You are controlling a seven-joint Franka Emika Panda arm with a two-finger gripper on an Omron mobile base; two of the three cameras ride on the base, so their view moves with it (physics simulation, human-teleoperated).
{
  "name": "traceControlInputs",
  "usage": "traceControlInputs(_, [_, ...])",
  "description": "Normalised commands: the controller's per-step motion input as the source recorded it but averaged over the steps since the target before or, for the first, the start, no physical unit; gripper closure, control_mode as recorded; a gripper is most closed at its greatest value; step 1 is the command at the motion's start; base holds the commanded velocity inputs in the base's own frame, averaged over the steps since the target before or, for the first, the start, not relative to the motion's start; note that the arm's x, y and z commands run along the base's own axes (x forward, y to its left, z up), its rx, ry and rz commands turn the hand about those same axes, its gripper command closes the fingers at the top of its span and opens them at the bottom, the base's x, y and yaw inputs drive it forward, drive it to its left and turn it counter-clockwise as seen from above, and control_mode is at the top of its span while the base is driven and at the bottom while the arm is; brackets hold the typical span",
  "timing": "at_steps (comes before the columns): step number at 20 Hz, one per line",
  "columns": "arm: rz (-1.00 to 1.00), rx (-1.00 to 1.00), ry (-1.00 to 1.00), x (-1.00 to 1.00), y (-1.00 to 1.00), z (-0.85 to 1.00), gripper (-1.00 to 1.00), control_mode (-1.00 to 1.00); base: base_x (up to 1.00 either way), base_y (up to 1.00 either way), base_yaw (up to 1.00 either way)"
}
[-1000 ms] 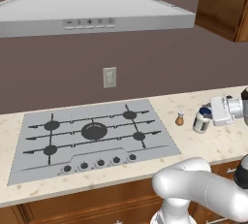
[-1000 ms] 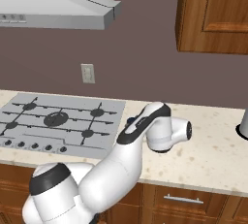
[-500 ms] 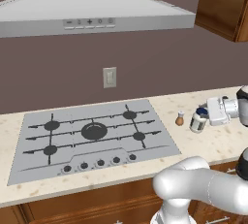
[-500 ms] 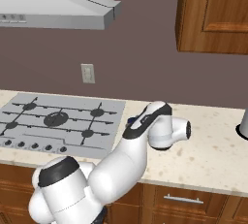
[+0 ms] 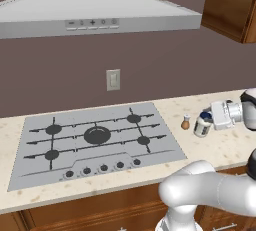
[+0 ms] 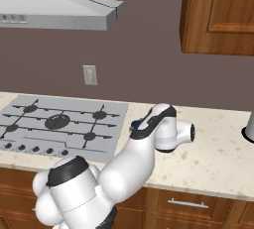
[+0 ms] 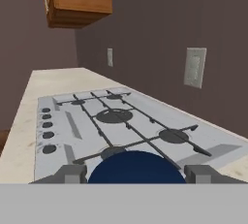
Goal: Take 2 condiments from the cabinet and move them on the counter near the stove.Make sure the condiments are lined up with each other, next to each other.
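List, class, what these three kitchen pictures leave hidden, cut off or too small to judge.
- Claw, left base view: its fingers flank the white jar; whether they touch it is too small to tell.
- Jar's label: too small to read.
- Jar, hand view: the grey band cuts off everything below the dark blue lid.
- Tan-brown shaker: top detail too small.
- Right base view: the arm covers the counter beside the stove.

The worktop (image 5: 220, 147) is beige speckled stone above brown wood drawers. A flat grey stove (image 5: 95, 140) with 5 black burners and a row of dark knobs along its front edge is set into it. Right of the stove, 2 condiments stand on the worktop: a small tan-brown shaker (image 5: 185, 122) and, just beside it, a white jar (image 5: 202, 125) with a dark blue lid.
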Motion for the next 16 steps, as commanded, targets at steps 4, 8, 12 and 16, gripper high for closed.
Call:
traceControlInputs(4, [0.0,0.0,0.0,0.13,0.0,-0.1,1.0,-1.0,0.0,0.0,0.0])
traceControlInputs(8, [0.0,0.0,0.0,0.12,0.0,-0.1,1.0,-1.0,0.0,0.0,0.0])
traceControlInputs(12, [0.0,0.0,0.0,0.14,0.0,-0.13,1.0,-1.0,0.0,0.0,0.0])
traceControlInputs(16, [0.0,0.0,0.0,0.19,-0.01,-0.15,1.0,-1.0,0.0,0.0,0.0])
